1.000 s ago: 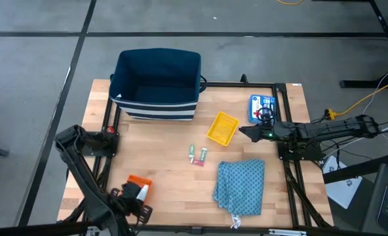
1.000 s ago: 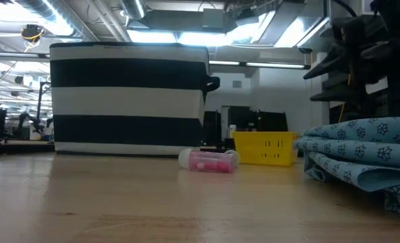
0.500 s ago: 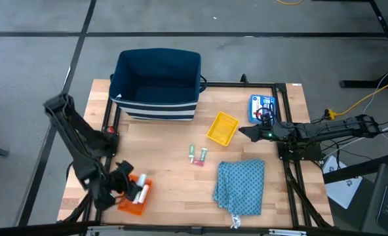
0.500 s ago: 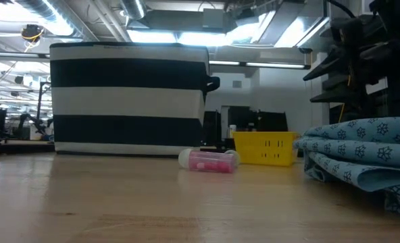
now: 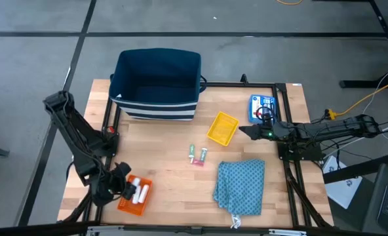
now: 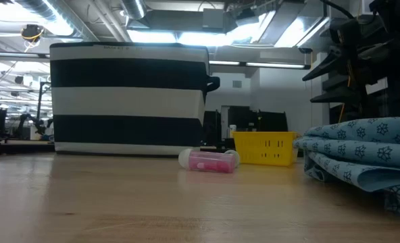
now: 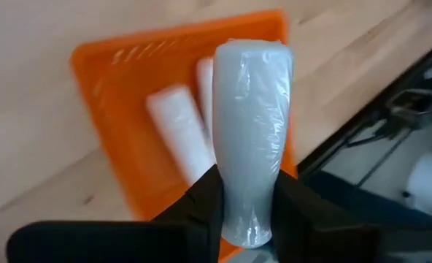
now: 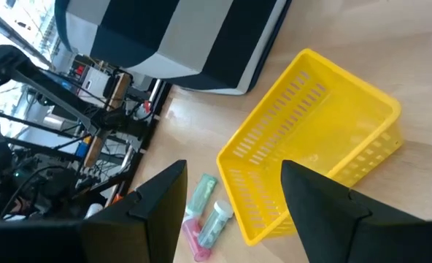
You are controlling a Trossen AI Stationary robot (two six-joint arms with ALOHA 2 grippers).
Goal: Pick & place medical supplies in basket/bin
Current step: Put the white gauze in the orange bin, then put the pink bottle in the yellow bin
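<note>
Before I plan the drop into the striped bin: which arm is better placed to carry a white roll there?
Left. Its tool is already shut on a white roll above the orange tray. The right tool hangs open by the yellow basket, holding nothing.

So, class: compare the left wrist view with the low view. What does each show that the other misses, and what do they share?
Left wrist view only: the left gripper shut on a white roll, held above an orange tray with two more rolls in it.

Low view only: the striped basket, a pink tube, the yellow bin and the teal patterned cloth.

Shared: only the wooden table.
</note>
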